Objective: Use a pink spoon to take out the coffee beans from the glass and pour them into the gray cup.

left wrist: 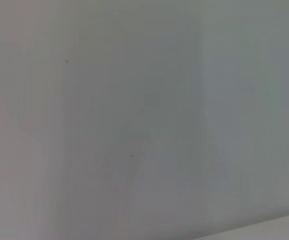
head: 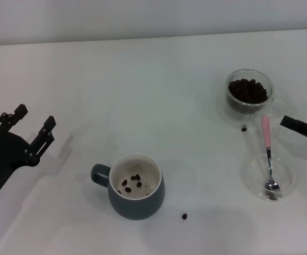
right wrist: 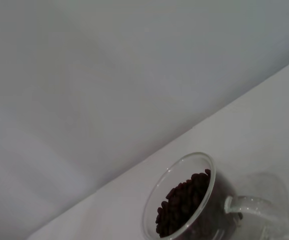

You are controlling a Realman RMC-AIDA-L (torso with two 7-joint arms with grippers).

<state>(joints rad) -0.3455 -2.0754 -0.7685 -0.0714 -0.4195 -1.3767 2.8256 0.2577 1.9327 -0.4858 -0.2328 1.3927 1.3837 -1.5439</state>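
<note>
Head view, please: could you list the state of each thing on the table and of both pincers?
glass: upright, heaped with coffee beans.
gray cup: upright, a few beans inside.
pink spoon: lying with its bowl in the clear saucer, unheld.
stray beans: two on the table.
left pincer: open, empty, at the left edge.
right pincer: at the right edge, beside the spoon.

Bright, even light; soft shadows; wrist views hazy.

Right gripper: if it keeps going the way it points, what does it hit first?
Probably the pink spoon. In the head view the right gripper points toward the robot's left, at the spoon's handle, which leans up out of the saucer. Height is unclear, so it may pass above.
</note>
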